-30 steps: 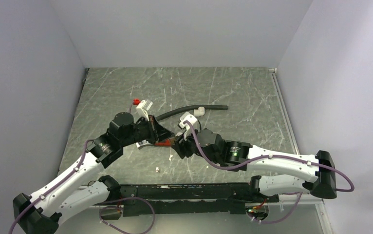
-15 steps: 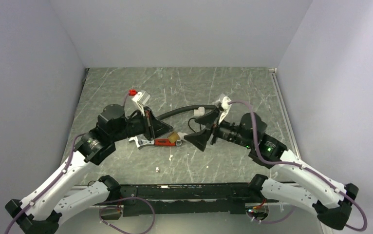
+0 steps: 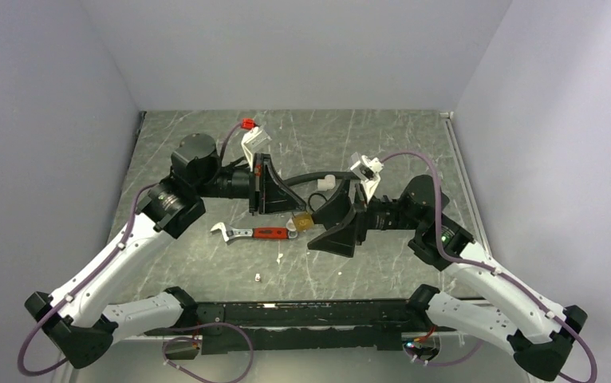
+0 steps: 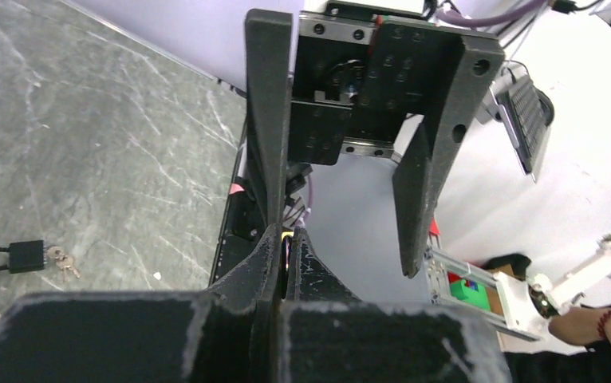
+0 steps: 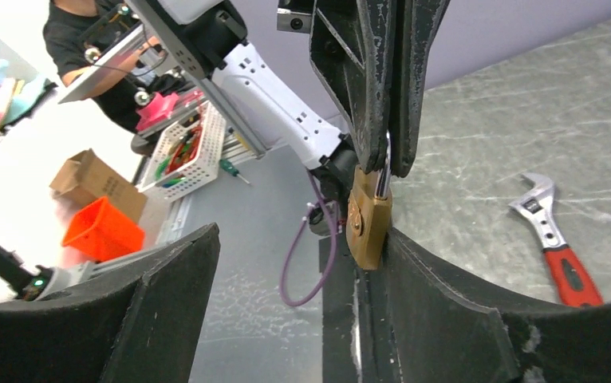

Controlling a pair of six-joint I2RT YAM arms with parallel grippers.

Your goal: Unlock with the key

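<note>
While raised over mid-table, grasps the padlock (image 5: 368, 219) by its shackle with the left gripper (image 5: 384, 163), fingers clenched on it, brass body hanging below. Holds the right gripper (image 3: 315, 231) released and spread wide just right of the padlock, one finger close against the body; cannot tell whether touching. Has the key (image 4: 63, 262) lying on the table (image 3: 398, 144) beside a black block (image 4: 27, 255), far of both grippers. Shows the wrench (image 3: 254, 233) flat on the table, left of the padlock.
</note>
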